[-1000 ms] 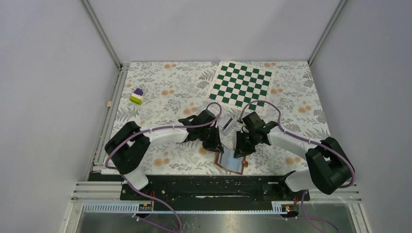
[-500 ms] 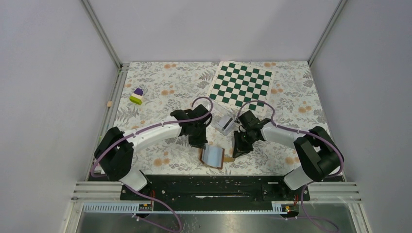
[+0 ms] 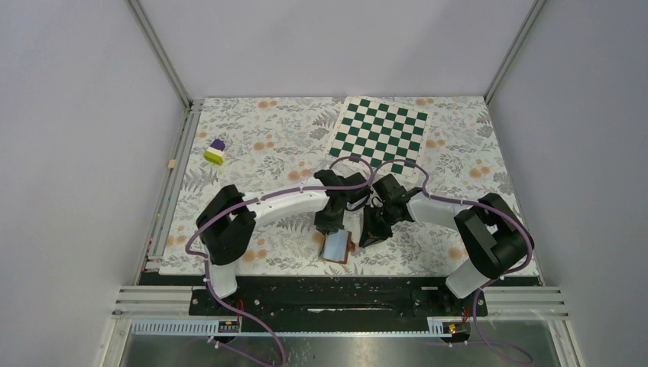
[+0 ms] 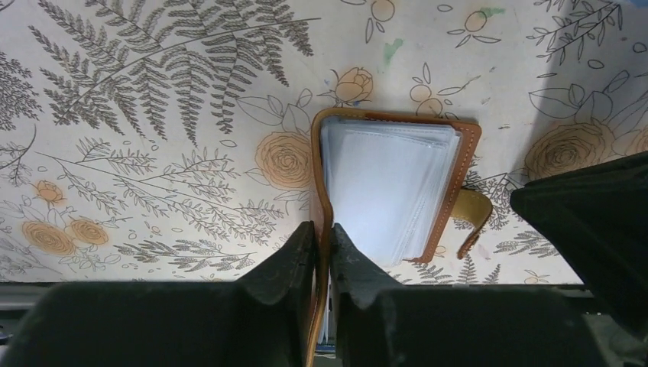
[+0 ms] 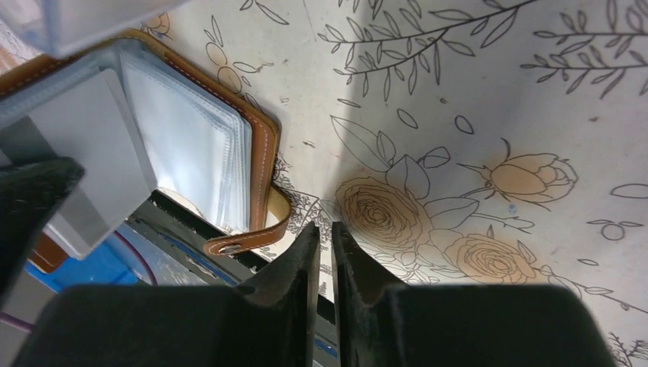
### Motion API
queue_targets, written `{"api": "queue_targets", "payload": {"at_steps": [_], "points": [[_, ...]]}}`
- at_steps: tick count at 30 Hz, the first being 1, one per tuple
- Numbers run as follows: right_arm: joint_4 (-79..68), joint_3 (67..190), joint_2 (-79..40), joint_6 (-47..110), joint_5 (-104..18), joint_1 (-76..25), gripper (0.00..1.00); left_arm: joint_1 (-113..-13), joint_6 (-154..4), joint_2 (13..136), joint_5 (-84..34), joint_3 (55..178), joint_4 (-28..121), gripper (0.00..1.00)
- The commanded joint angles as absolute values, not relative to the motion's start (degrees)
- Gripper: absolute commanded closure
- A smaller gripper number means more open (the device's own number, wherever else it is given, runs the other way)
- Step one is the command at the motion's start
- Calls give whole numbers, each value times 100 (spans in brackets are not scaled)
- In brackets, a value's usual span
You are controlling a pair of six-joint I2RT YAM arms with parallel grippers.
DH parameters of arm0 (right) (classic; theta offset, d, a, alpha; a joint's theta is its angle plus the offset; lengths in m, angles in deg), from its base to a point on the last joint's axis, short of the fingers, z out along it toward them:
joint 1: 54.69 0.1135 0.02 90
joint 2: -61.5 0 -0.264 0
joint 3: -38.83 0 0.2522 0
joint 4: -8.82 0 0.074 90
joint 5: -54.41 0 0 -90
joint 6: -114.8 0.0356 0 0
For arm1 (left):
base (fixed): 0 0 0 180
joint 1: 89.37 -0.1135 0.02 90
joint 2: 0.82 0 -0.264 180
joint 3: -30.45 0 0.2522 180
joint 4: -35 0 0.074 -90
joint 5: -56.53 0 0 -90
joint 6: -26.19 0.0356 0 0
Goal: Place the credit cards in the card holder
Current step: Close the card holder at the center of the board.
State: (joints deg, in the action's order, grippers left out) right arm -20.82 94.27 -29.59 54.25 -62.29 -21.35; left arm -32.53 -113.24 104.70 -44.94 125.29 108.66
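The card holder, a brown leather wallet, lies open near the table's front edge, its pale inner pockets facing up. My left gripper is shut on the edge of its brown cover. The pockets and the snap tab show beyond the fingers. My right gripper stands just right of the wallet, fingers together with nothing between them, beside the tab. A flat grey rectangle lies over the wallet's far half; I cannot tell if it is a card. No other credit cards show.
A corner of the clear plastic case is just beyond the wallet. A green chessboard mat lies at the back. A purple and green block sits at the far left. The black front rail is close to the wallet.
The wallet has moved left along the front edge in my left gripper and now looks narrower. My right gripper has moved left a little, staying beside it.
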Motion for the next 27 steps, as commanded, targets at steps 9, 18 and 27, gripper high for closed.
{"api": "queue_targets", "payload": {"at_steps": [9, 18, 27], "points": [[-1888, 9293, -2658, 5561, -6513, -2095, 71, -3120, -11316, 10253, -3777, 12402, 9960, 61], [-1549, 9103, -2251, 5632, -6698, -2096, 55, -3156, -11531, 9870, -3006, 11886, 9097, 61], [-999, 9014, -2570, 5797, -7309, -2094, 52, -3257, -11636, 9668, -2779, 11606, 8861, 60]]}}
